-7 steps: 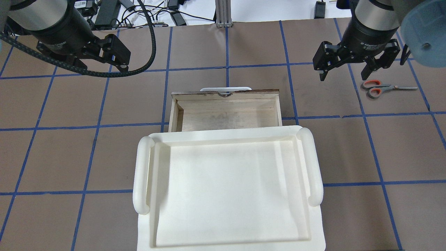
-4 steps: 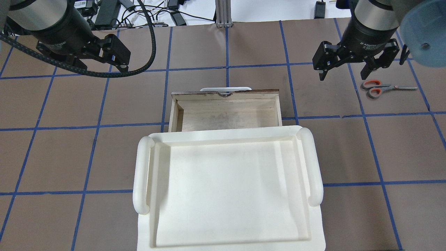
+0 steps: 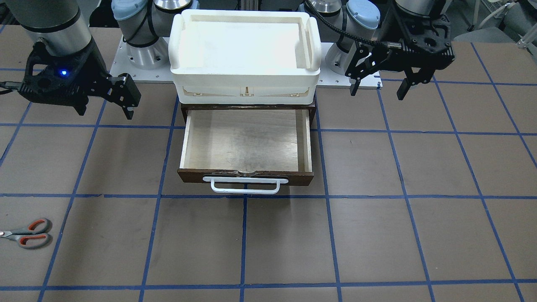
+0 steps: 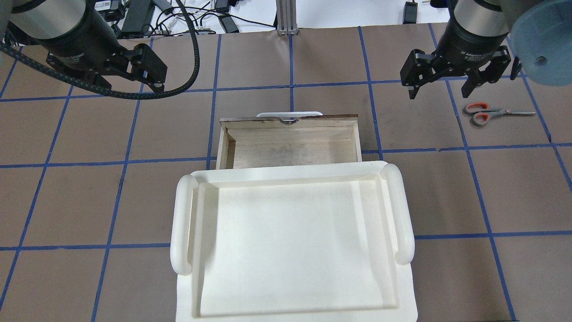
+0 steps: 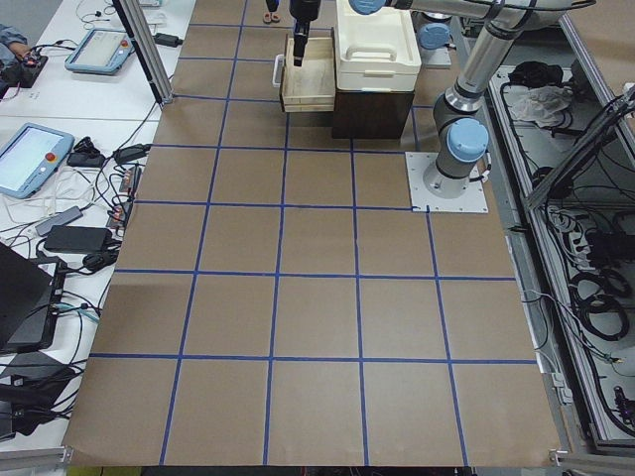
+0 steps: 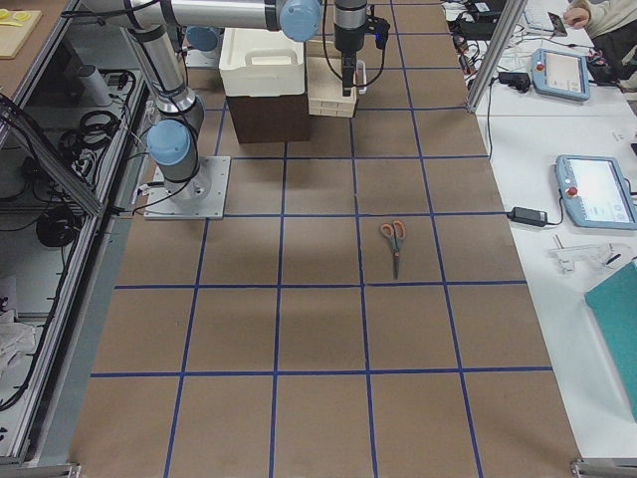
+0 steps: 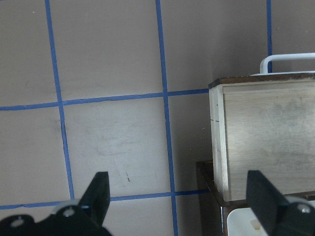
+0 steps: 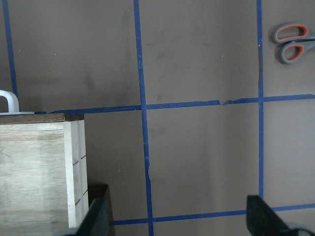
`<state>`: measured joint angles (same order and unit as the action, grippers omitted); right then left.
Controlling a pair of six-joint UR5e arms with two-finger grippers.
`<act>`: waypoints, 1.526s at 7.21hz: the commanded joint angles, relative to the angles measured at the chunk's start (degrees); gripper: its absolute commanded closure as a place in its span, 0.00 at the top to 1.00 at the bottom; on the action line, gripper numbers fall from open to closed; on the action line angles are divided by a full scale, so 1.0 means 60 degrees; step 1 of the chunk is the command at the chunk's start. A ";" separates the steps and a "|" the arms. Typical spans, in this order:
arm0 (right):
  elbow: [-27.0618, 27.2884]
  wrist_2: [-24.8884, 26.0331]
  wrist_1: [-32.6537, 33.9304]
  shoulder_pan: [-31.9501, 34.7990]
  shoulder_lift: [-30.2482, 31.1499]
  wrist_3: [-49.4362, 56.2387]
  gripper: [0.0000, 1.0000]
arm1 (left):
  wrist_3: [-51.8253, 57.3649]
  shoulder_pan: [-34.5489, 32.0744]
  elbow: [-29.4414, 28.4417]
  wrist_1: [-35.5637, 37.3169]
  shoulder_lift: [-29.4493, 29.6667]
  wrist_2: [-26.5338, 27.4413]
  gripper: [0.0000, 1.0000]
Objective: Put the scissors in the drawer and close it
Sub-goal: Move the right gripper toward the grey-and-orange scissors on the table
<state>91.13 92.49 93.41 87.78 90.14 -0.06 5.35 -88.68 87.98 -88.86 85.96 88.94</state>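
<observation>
The scissors (image 4: 494,112) are laid flat on the brown table (image 4: 313,58), on the robot's right side and well apart from the drawer (image 4: 295,150). The blades are shut and are pointed away from the drawer, while the grey handles with the orange-red lining are turned toward it. The scissors are not yet placed in the drawer.

The drawer is pulled out from the dark brown cabinet (image 6: 267,121), and its light plywood floor is shown in the front-facing view. Its dark brown front (image 3: 293,177) and the white bar handle (image 3: 245,186) are turned away from the robot. A white plastic tray (image 4: 286,172) is set on top of the cabinet, behind the open drawer.

The right gripper (image 4: 440,95) is held above the table, between the drawer and the scissors and nearer to the drawer. Its jaws are spread wide and nothing is held between them. In the right wrist view the scissors are seen at the upper right corner, far from both fingers (image 8: 261,216).

The left gripper (image 3: 378,91) is held above the table on the other side of the drawer. It is also spread wide and nothing is grasped by it.
</observation>
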 commanded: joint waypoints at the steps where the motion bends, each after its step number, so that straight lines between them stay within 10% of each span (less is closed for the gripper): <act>1: -0.0027 -0.0005 0.0046 -0.0083 0.0006 0.2059 1.00 | 0.0002 0.0000 0.0000 0.0000 0.0000 0.0000 1.00; 11: -0.0115 -0.0284 0.3120 -0.4724 -0.2700 1.5016 1.00 | 0.0002 0.0000 0.0000 0.0000 0.0000 0.0000 1.00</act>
<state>90.49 90.73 109.72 62.08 76.70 82.23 5.36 -88.68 87.98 -88.86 85.96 88.95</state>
